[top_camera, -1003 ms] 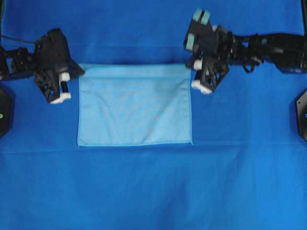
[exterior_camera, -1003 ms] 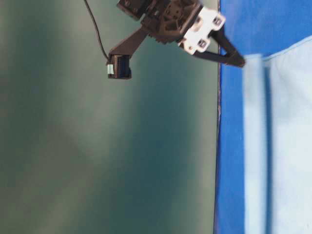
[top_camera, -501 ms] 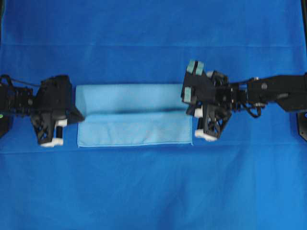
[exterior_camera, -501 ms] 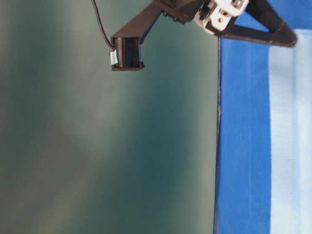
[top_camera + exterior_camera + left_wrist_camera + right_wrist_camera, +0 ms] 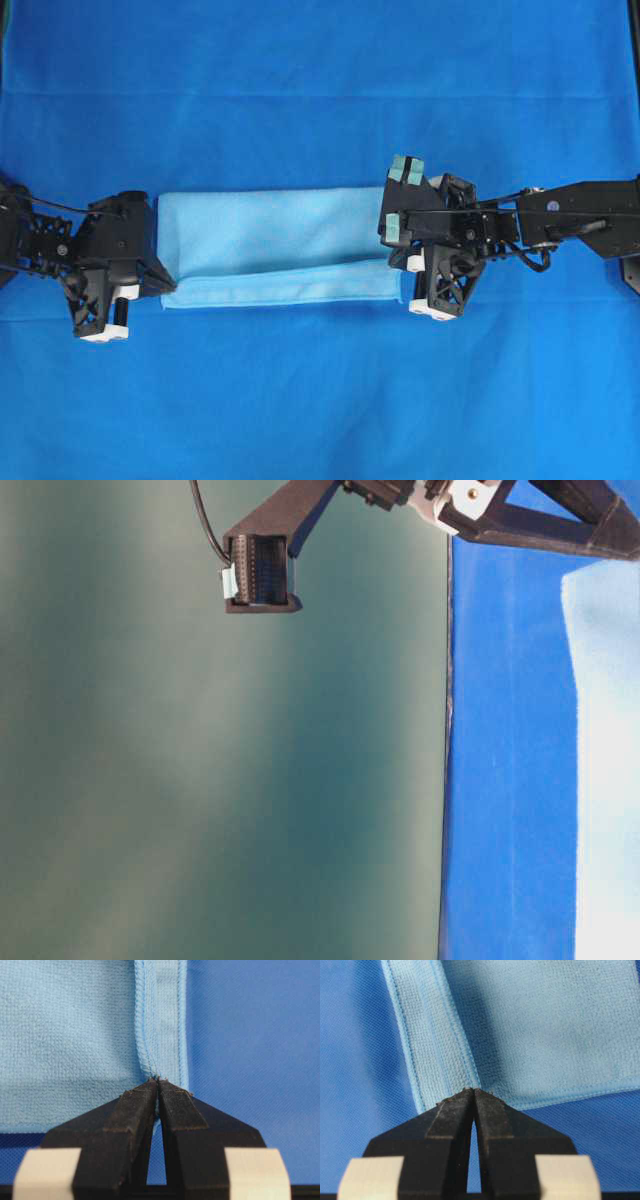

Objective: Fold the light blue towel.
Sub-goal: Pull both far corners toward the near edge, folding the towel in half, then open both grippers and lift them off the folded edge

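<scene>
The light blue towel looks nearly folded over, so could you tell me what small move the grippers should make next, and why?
Probably carry the pinched edge slightly further: the left gripper and right gripper are shut on the light blue towel, and a strip of its lower layer remains uncovered.

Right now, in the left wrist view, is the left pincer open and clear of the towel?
No: the left pincer is shut on the hem of the light blue towel.
</scene>
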